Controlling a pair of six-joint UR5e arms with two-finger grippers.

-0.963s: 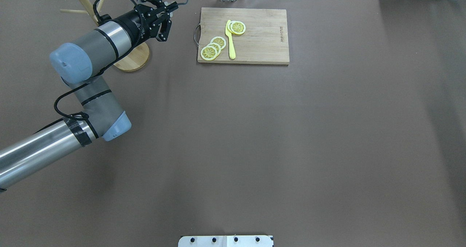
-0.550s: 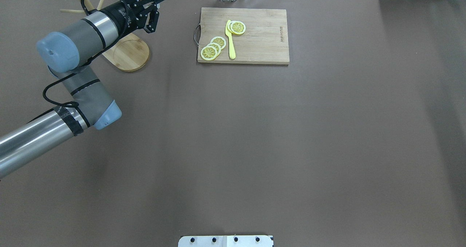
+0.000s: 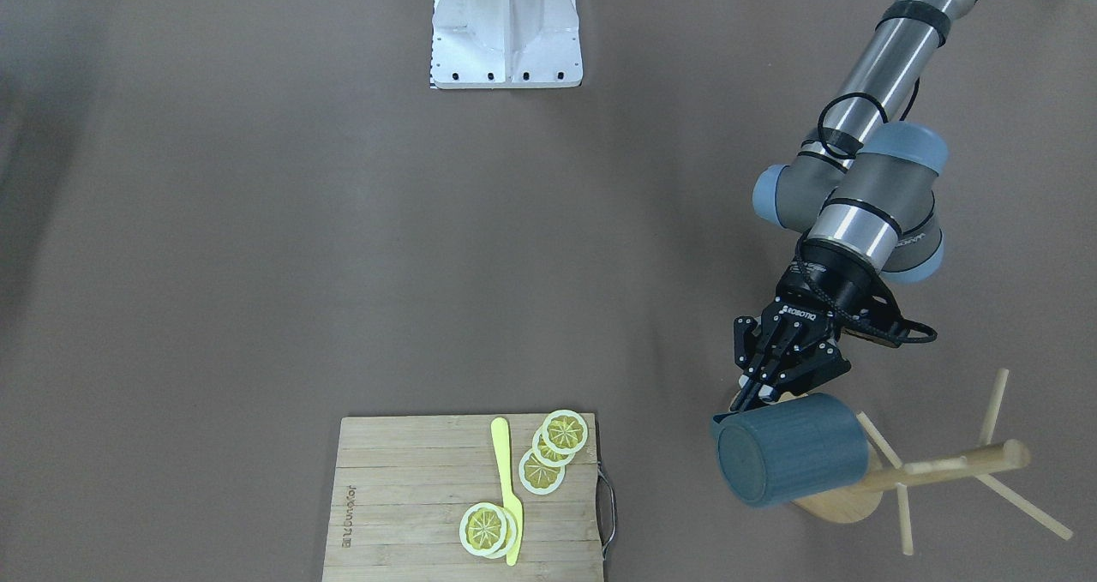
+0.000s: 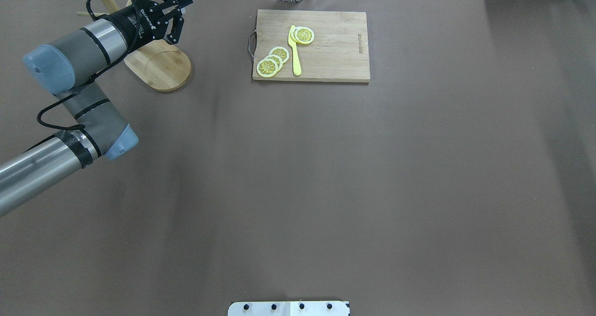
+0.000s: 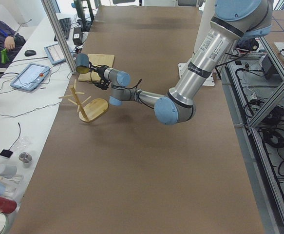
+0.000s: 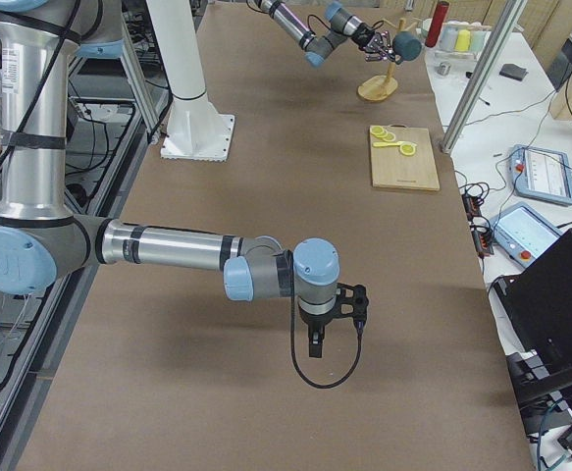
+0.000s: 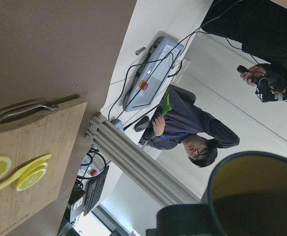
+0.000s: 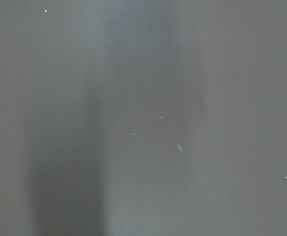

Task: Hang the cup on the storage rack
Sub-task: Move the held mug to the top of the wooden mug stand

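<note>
Cup (image 3: 793,460) sideways in tool (image 3: 758,398), seemingly.

Robotics lab, aluminium frame post (image 5: 59,34), teach pendant (image 5: 30,76), robot arm (image 6: 168,245), brown-covered table (image 4: 326,167)

Slate-blue cup (image 3: 788,449) with yellow-green inside, pale bamboo rack (image 3: 943,465), matte brown table (image 3: 257,222), light wood-grain board (image 3: 403,479), yellow white-rimmed lemon slices (image 3: 566,432), yellow knife (image 3: 507,488), black left end effector (image 3: 747,400), grey-and-silver arm (image 3: 866,205) with blue caps

brown table (image 4: 326,176) has the cutting board (image 4: 335,50), the storage rack (image 4: 160,67) and a white mount plate (image 3: 506,33) sitting on it.
</note>
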